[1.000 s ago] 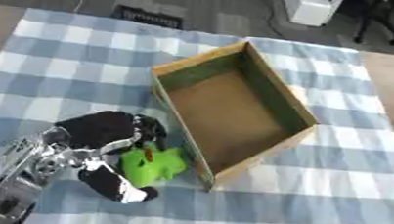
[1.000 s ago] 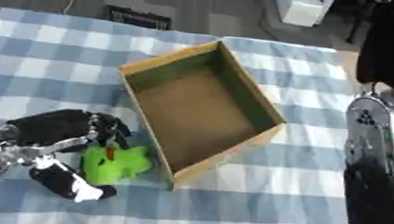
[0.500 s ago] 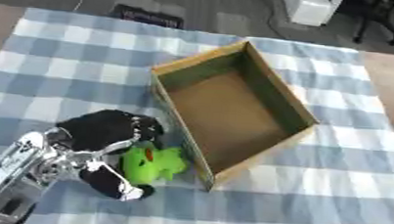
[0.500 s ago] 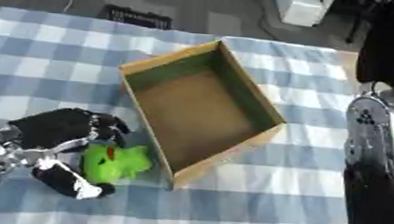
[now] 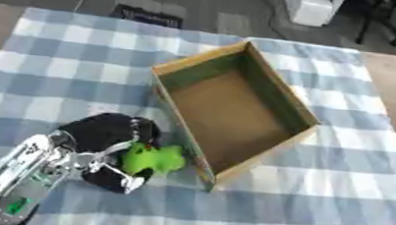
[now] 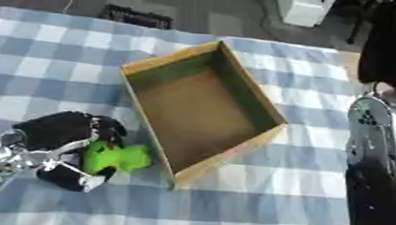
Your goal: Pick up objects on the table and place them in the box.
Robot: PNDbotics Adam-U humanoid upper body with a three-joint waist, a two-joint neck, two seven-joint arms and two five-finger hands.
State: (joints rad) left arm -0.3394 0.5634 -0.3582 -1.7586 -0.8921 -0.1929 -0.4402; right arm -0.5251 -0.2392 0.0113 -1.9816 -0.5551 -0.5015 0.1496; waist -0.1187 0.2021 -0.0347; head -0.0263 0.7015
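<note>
The robot's left hand (image 5: pixel 105 143), black with silver joints, comes in from the lower left corner with its fingers and thumb curled round a bright green object (image 5: pixel 151 159). The object is soft-edged and lumpy, mostly a vivid lime colour, with a stubby lobe pointing toward the box; its exact form cannot be made out. It sits low over the blue-and-white checked cloth (image 5: pixel 57 71) that covers the counter, just beside the near left wall of the box, and whether it touches the cloth cannot be told.

The box (image 5: pixel 236 107) is an open cardboard carton set askew, one corner toward the robot. Its inner walls look greenish, its floor plain brown, and nothing lies inside it.

The right eye view shows what the left eye view barely catches: the robot's right arm (image 6: pixel 375 164), black with a silver speckled joint, standing along the right edge well apart from the box. Its hand shows only in the right eye view. In the left eye view only a thin dark sliver of that arm appears at the right margin.

Beyond the cloth lie a dark flat item (image 5: pixel 149 17) and a white unit (image 5: pixel 311 5) on the floor. No writing or label can be read anywhere.
</note>
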